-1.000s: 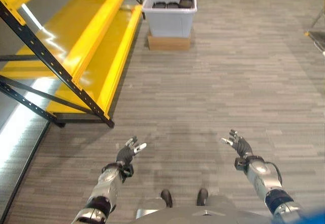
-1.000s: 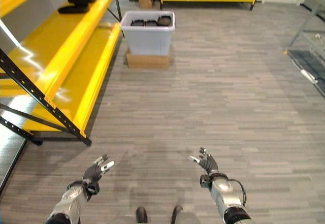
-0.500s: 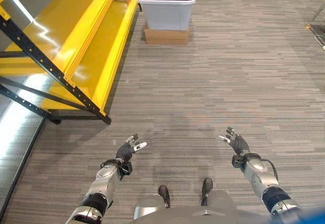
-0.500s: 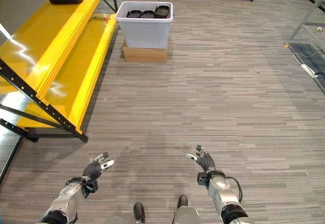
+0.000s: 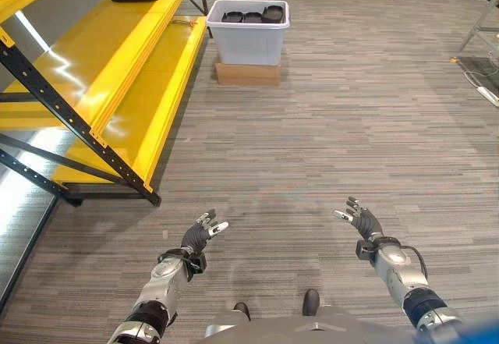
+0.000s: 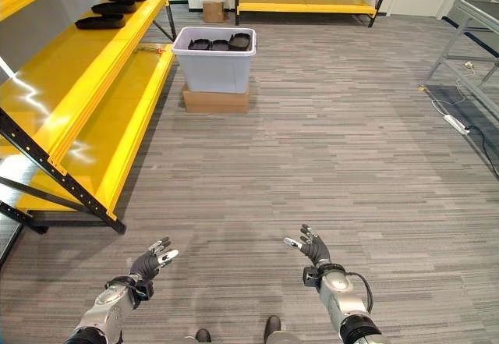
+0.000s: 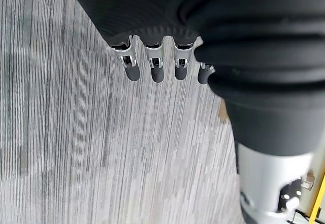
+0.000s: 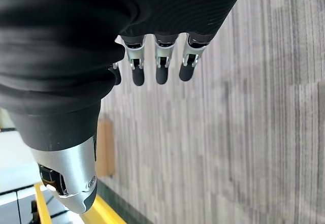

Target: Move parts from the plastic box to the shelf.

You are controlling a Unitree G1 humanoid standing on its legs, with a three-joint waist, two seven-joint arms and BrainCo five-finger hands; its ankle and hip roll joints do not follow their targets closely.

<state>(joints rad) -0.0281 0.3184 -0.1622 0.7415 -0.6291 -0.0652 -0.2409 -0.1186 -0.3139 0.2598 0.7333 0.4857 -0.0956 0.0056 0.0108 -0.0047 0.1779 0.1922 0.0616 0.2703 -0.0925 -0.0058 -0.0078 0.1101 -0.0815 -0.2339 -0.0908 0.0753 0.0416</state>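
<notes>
- Nearest, the left hand (image 5: 196,235) and the right hand (image 5: 363,221) hover high over the grey plank floor (image 5: 335,133), fingers spread and relaxed, holding nothing; each wrist view shows straight dark-tipped fingers (image 7: 155,67) over bare floor.
- Compared with a second ago, both hands keep the same raised pose, while the whole scene has slid down in the head views, so the camera has tilted up, bringing more of the room's far end into sight.
- Further off on the left stands the yellow shelf (image 5: 117,71); its near end is cut off by the picture edge.
- On its upper level lie dark parts (image 6: 100,21), flat and tray-like, too small to make out in detail.
- Further off still, the plastic box (image 5: 248,36) sits on a cardboard base (image 5: 246,73), just beside the shelf's far end and well apart from both hands; black parts (image 5: 253,15) fill its top, their number unclear.
</notes>
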